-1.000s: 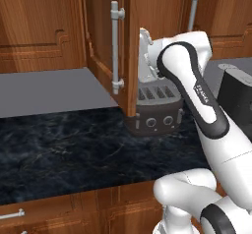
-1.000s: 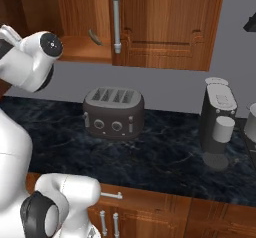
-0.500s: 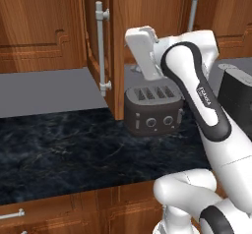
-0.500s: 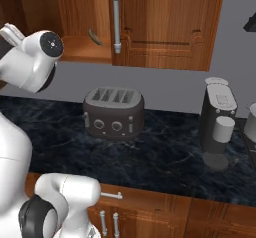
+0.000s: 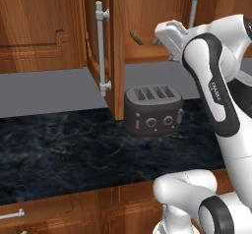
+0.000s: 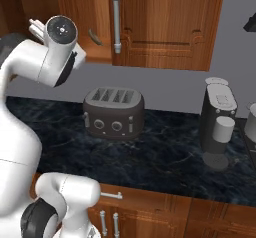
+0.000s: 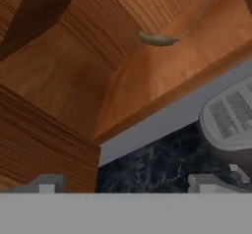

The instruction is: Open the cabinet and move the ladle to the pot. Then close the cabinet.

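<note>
inside the open cabinet [image 5: 116, 51], ladle [image 7: 162, 37] (handle cut off), pincer [image 7: 128, 183] spread

- Dark grey four-slot toaster [image 5: 153, 109] on the black marbled counter [image 5: 64, 144], slots facing up, round knobs and a side lever on its front; seen from above in the hand view [image 7: 231, 117].
- Dark coffee machine [image 6: 218, 122] standing well to the toaster's right, a light grey cylindrical spout on its front.
- Plain grey wall [image 5: 44, 90] behind the counter.
- Low wooden cabinets [image 6: 165, 217] beneath the counter edge, fitted with short silver handles [image 6: 111, 195].
- Closed wooden wall unit with a raised panel [image 5: 37, 26] at far left.
</note>
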Robot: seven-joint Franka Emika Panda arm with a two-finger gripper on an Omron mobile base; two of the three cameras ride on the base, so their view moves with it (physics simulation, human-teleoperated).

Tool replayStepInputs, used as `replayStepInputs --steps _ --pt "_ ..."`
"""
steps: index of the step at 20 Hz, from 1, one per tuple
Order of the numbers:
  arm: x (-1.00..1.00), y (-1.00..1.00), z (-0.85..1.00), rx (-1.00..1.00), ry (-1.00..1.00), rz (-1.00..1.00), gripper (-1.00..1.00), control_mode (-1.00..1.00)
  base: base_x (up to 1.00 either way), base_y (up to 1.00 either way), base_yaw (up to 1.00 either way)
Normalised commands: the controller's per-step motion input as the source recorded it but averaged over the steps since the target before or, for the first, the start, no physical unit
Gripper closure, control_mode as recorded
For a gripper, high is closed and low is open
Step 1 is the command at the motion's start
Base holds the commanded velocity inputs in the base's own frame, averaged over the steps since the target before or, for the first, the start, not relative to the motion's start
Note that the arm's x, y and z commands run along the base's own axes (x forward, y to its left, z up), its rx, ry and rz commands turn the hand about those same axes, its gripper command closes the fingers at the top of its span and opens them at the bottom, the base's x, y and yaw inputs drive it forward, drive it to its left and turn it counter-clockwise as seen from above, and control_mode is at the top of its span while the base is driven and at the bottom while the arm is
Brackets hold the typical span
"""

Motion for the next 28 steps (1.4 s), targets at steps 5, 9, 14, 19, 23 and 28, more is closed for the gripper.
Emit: replayStepInputs --steps 5,9,14,19,23,28 --pt "0.04 -0.96 0.0 -0.17 -0.03 -0.18 -1.0 -1.0 0.0 0.0 0.0" --pt "0.15 -0.8 0.04 -0.05 0.0 -0.03 -1.0 -1.0 0.0 0.0 0.0" --pt "0.09 -0.49 0.05 -0.02 0.0 0.0 -1.0 -1.0 0.0 0.0 0.0" --pt "0.17 -0.24 0.0 -0.07 0.0 0.0 -1.0 -1.0 0.0 0.0 0.0" --pt "0.18 -0.16 0.0 -0.1 -0.01 0.0 -1.0 -1.0 0.0 0.0 0.0" --pt "0.28 -0.01 0.0 -0.08 -0.03 0.0 -1.0 -1.0 0.0 0.0 0.0"
